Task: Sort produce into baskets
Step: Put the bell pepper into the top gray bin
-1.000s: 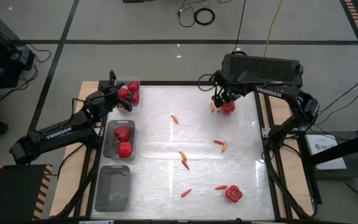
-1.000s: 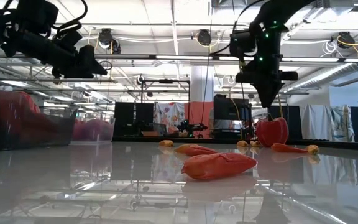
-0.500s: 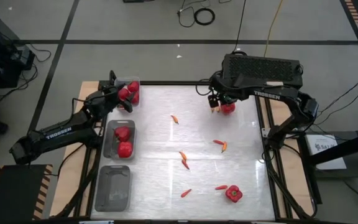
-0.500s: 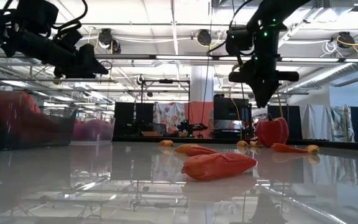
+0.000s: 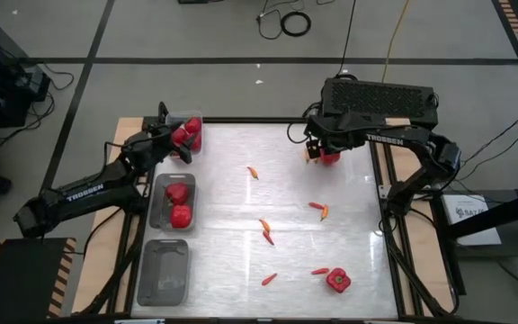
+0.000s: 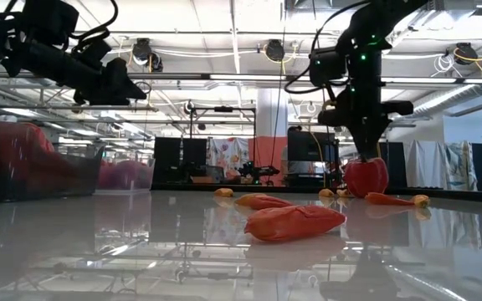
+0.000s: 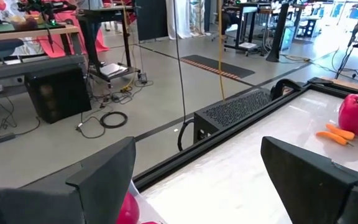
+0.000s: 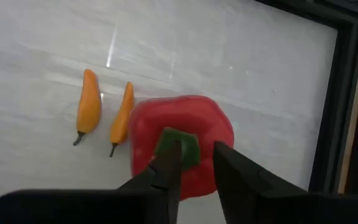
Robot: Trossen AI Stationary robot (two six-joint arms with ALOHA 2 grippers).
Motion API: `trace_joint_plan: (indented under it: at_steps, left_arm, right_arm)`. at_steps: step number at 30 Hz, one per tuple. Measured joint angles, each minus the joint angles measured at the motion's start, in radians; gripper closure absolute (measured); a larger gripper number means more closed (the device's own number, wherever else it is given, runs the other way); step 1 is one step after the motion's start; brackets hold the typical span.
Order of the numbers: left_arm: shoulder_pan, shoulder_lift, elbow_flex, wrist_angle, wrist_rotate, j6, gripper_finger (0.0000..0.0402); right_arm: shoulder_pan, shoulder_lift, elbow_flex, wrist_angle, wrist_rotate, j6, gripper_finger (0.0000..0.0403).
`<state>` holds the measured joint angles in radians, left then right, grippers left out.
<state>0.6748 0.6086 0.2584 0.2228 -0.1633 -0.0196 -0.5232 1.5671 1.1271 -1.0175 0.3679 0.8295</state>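
The right end effector (image 8: 191, 163) is right above a red pepper (image 8: 182, 146) near the table's (image 5: 223, 207) far right corner, its fingers a little apart around the green stem (image 8: 178, 144); two orange chilies (image 8: 104, 112) lie just beside the pepper; the table's middle has lots of open room; the left end effector (image 7: 194, 180) hangs wide open over the clear basket (image 5: 187, 135) of tomatoes, which it partly hides.
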Motion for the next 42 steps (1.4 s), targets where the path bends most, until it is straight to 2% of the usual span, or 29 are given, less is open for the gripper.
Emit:
trace_joint_plan:
  at_steps: [10, 19, 26, 42]
  left_arm:
    - [0.000, 0.000, 0.000, 0.002, 0.003, 0.000, 0.0049]
    - [0.000, 0.000, 0.000, 0.004, 0.003, 0.000, 0.0049]
    - [0.000, 0.000, 0.000, 0.004, 0.003, 0.002, 0.0049]
    - [0.000, 0.000, 0.000, 0.006, 0.003, 0.001, 0.0049]
  right_arm:
    - [0.000, 0.000, 0.000, 0.006, 0.005, 0.003, 0.0269]
    - [0.000, 0.000, 0.000, 0.056, 0.006, -0.046, 0.0268]
    - [0.017, 0.000, 0.000, 0.004, 0.006, 0.033, 0.0269]
    - [0.087, 0.000, 0.000, 0.013, 0.027, 0.110, 0.0269]
